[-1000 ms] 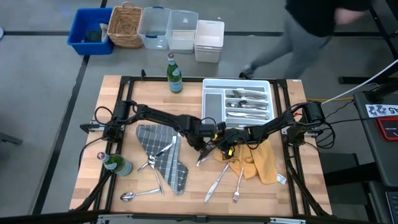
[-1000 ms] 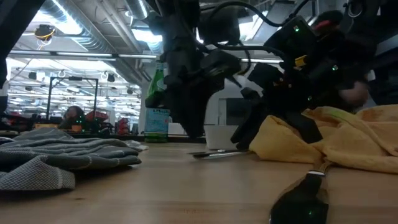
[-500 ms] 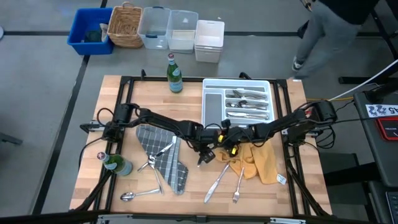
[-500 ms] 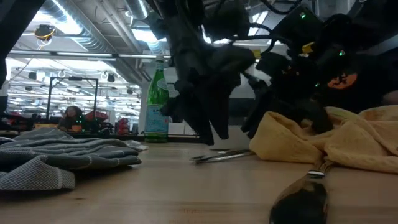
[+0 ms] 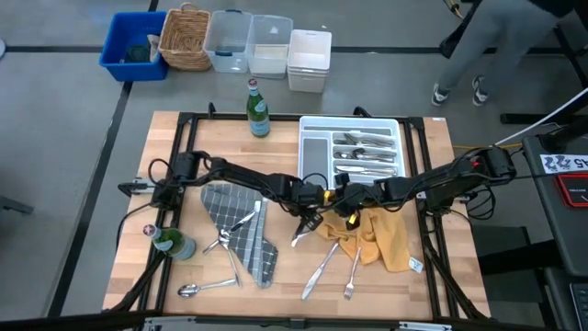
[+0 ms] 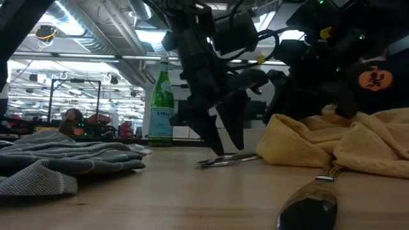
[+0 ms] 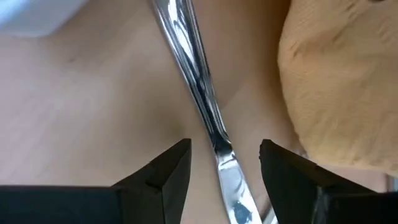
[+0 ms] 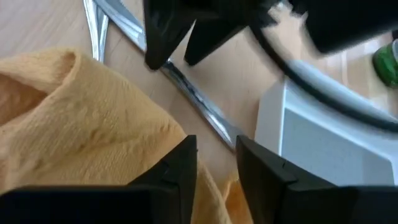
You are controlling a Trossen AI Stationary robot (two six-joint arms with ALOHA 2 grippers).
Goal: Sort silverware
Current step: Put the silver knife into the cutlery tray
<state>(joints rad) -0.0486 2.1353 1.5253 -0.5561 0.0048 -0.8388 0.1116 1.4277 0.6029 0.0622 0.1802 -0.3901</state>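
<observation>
Near the middle of the table, just in front of the white tray (image 5: 315, 150), the left gripper (image 5: 310, 219) hung low over a knife (image 5: 301, 233) that lay right next to another utensil, flat on the bare wood beside the yellow cloth (image 5: 375, 235). Its fingers (image 7: 163, 171) stood spread on either side of the knife's shiny shaft, with wood visible between metal and each fingertip, so nothing was pinched. The right gripper (image 5: 342, 208) hovered close by over the cloth's edge, its fingers (image 8: 171, 169) parted a little and empty, pointing toward the same knife and the tray's corner. Most sorted silverware already rested in the tray's right-hand compartments (image 5: 366, 154), while other pieces waited loose: two utensils (image 5: 335, 268) in front of the cloth, several on and beside the grey checked towel (image 5: 241, 228), and a spoon (image 5: 203, 289) near the table's front edge. Judging by this, the step in hand was taking up the knife, with the sort roughly half done. The next move seemed to call for lowering the left fingers until they bracketed the thin shaft against the wood, then closing squarely; a flat, slick piece could easily skate sideways or be pushed under the cloth.
</observation>
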